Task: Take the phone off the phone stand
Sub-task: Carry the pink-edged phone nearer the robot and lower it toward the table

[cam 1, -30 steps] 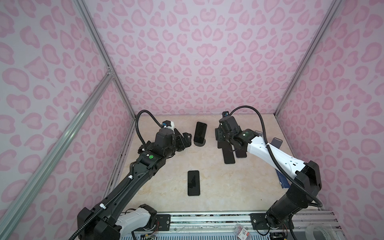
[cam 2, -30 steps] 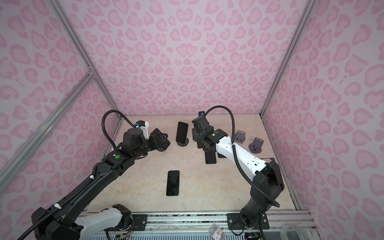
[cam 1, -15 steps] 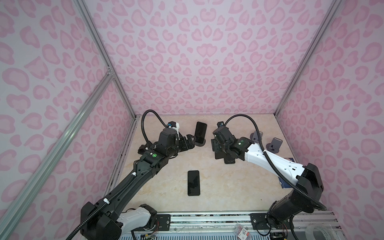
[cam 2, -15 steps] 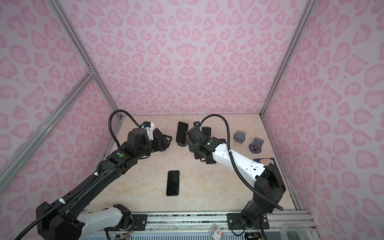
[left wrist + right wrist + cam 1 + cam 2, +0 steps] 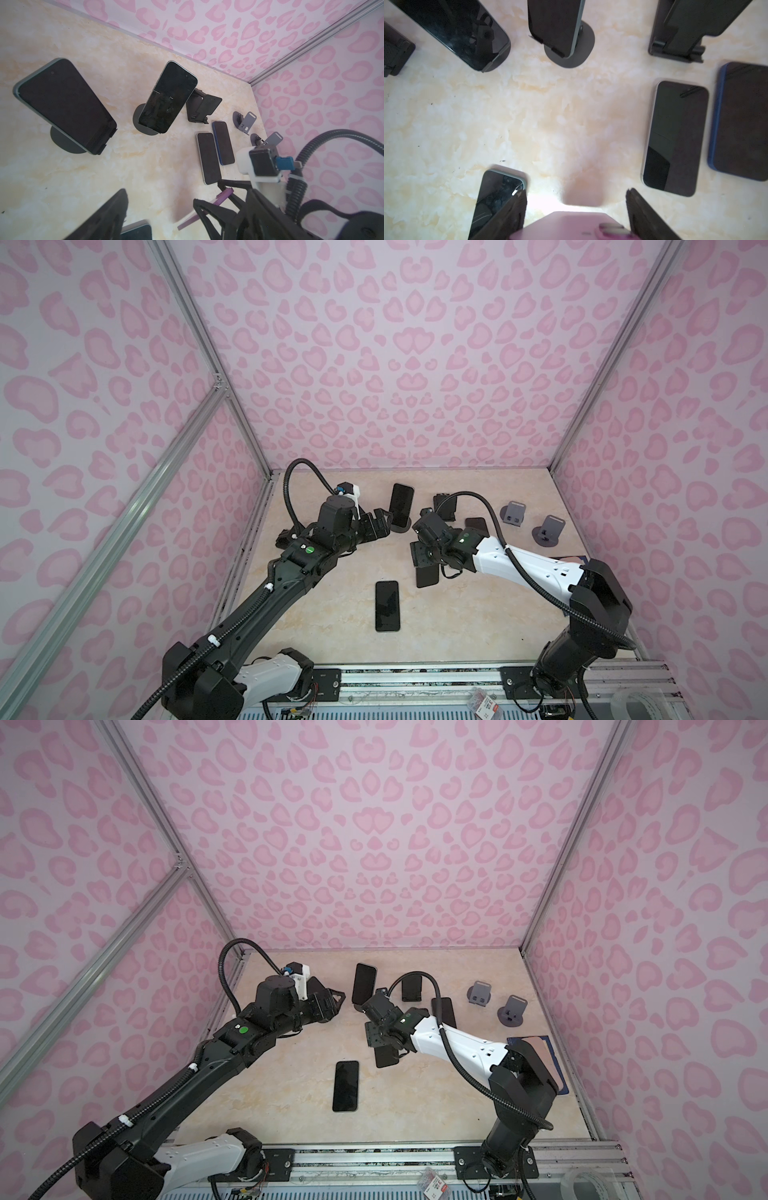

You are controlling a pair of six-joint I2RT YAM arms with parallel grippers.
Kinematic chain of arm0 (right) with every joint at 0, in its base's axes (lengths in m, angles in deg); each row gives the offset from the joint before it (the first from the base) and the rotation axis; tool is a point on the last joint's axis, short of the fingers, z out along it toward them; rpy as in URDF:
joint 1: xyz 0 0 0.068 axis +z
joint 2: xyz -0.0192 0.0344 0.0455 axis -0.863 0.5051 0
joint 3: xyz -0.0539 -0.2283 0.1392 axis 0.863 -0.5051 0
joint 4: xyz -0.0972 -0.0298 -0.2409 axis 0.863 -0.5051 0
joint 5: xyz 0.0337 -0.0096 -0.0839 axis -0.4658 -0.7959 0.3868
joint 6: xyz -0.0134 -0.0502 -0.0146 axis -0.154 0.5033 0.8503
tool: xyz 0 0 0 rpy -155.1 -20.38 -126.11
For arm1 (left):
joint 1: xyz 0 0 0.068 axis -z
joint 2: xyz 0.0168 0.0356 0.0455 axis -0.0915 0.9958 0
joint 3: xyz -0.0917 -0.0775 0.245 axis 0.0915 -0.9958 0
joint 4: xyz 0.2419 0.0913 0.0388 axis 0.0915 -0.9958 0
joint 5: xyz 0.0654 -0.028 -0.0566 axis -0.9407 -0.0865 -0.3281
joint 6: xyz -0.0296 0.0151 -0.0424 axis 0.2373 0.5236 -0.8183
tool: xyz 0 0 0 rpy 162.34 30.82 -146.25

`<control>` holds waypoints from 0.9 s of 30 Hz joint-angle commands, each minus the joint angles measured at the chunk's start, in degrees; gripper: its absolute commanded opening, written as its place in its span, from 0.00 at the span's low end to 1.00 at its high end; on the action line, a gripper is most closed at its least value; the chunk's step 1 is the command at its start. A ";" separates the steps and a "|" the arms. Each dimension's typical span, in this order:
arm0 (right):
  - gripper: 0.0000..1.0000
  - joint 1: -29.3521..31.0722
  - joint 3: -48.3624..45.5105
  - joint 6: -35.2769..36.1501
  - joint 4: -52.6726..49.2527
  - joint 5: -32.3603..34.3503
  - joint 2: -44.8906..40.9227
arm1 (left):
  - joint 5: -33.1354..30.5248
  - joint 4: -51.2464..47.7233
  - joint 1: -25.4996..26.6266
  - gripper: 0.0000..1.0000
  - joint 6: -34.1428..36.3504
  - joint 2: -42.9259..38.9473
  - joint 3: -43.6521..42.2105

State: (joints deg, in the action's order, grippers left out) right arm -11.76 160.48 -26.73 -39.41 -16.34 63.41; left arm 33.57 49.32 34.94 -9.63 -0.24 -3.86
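Left pincer (image 5: 382, 523) hung spread and empty just left of the phone (image 5: 401, 502). The phone leaned upright on its round-based phone stand (image 5: 400, 529) at the far middle of the bench (image 5: 457, 614), while the right pincer (image 5: 576, 192) was pinching a pink-backed phone (image 5: 571, 224) low over the bench, nearer and to the right. That propped phone looked a stiff, fairly dense slab with a slick glass face, so the safe hold was across its two long edges above the stand's lip, lifting up and clear, since squeezing the glass risked a slip or a toppled stand.
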 commanded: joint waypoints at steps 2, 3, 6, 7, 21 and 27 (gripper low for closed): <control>0.64 0.34 -1.41 -3.13 2.63 -6.10 0.21 | 0.09 1.44 0.01 0.92 -0.01 -0.63 0.50; 0.64 0.37 -1.68 -3.45 2.66 -6.80 0.20 | 0.09 1.46 0.01 0.92 -0.01 -0.64 0.42; 0.64 0.88 -1.87 -3.61 1.46 -7.07 0.16 | 0.07 1.42 0.01 0.92 -0.01 -0.55 0.46; 0.64 0.96 -1.87 -3.57 1.16 -7.14 0.15 | 0.18 1.47 0.01 0.92 -0.08 -0.55 0.50; 0.63 1.07 -1.29 -6.43 -0.57 -9.05 5.51 | -0.36 1.50 0.03 0.92 0.03 0.06 0.34; 0.62 1.70 -2.57 -8.80 0.37 -8.24 7.41 | -0.34 1.43 0.01 0.92 -0.10 0.09 0.39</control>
State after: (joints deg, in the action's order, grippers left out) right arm -10.34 158.63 -33.81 -39.39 -25.39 70.03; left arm 33.35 49.32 34.94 -9.65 -0.31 -3.86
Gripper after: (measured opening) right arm 0.719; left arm 0.921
